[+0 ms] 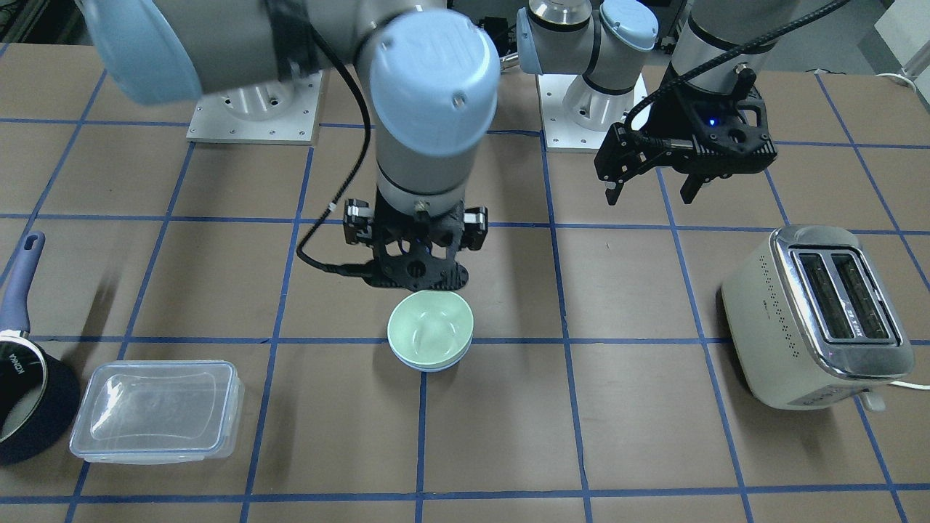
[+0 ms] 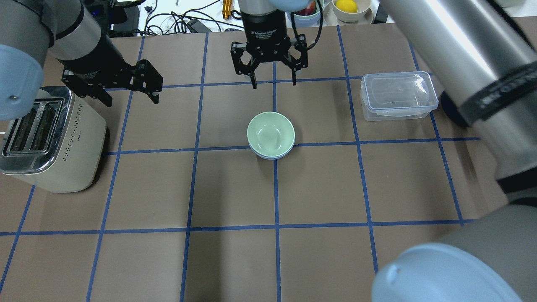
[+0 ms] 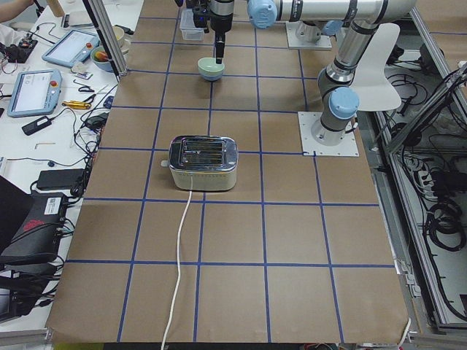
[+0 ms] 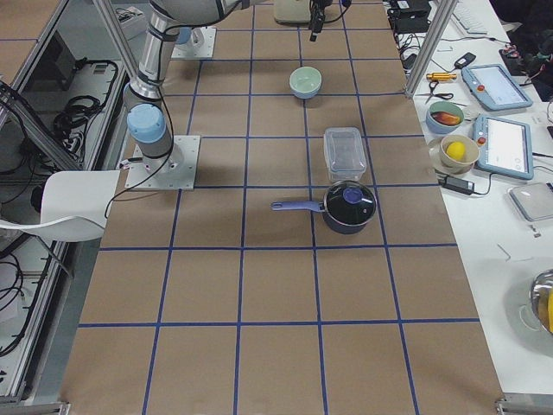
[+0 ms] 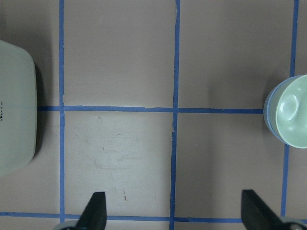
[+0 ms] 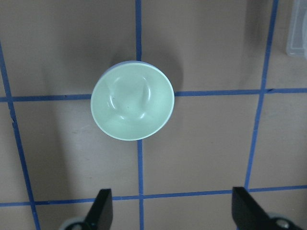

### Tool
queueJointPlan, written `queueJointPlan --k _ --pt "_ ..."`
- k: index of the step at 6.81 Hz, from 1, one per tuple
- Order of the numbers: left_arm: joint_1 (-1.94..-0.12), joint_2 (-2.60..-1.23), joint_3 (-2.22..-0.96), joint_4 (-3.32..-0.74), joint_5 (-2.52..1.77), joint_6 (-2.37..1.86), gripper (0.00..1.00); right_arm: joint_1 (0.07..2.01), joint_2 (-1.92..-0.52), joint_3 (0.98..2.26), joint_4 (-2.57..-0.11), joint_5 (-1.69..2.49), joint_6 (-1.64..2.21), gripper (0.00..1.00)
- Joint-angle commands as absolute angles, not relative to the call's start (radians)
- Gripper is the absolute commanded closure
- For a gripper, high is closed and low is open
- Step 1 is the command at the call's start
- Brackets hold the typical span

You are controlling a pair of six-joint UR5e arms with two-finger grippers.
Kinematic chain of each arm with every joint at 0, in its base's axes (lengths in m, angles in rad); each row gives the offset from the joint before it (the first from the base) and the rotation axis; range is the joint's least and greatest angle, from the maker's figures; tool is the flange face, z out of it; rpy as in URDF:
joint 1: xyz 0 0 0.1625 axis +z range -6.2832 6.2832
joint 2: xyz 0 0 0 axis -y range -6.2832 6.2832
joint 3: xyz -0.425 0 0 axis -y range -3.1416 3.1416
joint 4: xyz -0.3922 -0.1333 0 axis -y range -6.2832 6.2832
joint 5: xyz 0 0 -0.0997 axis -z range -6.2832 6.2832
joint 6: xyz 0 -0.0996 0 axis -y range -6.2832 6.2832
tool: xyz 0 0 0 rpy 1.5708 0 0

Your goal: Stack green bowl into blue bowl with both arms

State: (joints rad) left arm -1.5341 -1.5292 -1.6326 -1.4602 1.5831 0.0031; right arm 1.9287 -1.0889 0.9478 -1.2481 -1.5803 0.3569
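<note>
Tabletop [image 2: 319,188] carries green bowl [image 2: 270,134] nested mouth-up in blue bowl [image 2: 270,157].

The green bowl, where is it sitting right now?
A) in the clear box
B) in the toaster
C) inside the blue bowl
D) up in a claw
C: the green bowl sits nested in the blue bowl, whose rim peeks out underneath it.

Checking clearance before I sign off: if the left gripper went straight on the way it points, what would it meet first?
The left gripper would likely meet bare table, between the toaster and the green bowl; height unclear.
</note>
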Motion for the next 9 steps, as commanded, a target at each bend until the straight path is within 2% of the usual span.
queueJointPlan --k 1,4,5,7,9 --pt "-1.536 -1.529 -1.631 -1.457 1.583 0.003 0.0 1.847 -1.256 1.067 -1.224 -1.582 0.231 0.15" --pt "-1.534 -1.529 -1.634 -1.457 1.583 0.014 0.0 1.682 -1.558 1.511 -1.476 -1.58 0.021 0.14" --pt "-1.532 -1.529 -1.632 -1.457 1.586 0.017 0.0 1.605 -1.616 1.602 -1.543 -1.58 -0.051 0.12" --pt "-1.532 -1.531 -1.629 -1.456 1.586 0.017 0.0 1.582 -1.64 1.606 -1.549 -1.577 -0.066 0.0" --pt "-1.531 -1.531 -1.625 -1.456 1.586 0.017 0.0 1.583 -1.638 1.603 -1.662 -1.571 -0.144 0.0"
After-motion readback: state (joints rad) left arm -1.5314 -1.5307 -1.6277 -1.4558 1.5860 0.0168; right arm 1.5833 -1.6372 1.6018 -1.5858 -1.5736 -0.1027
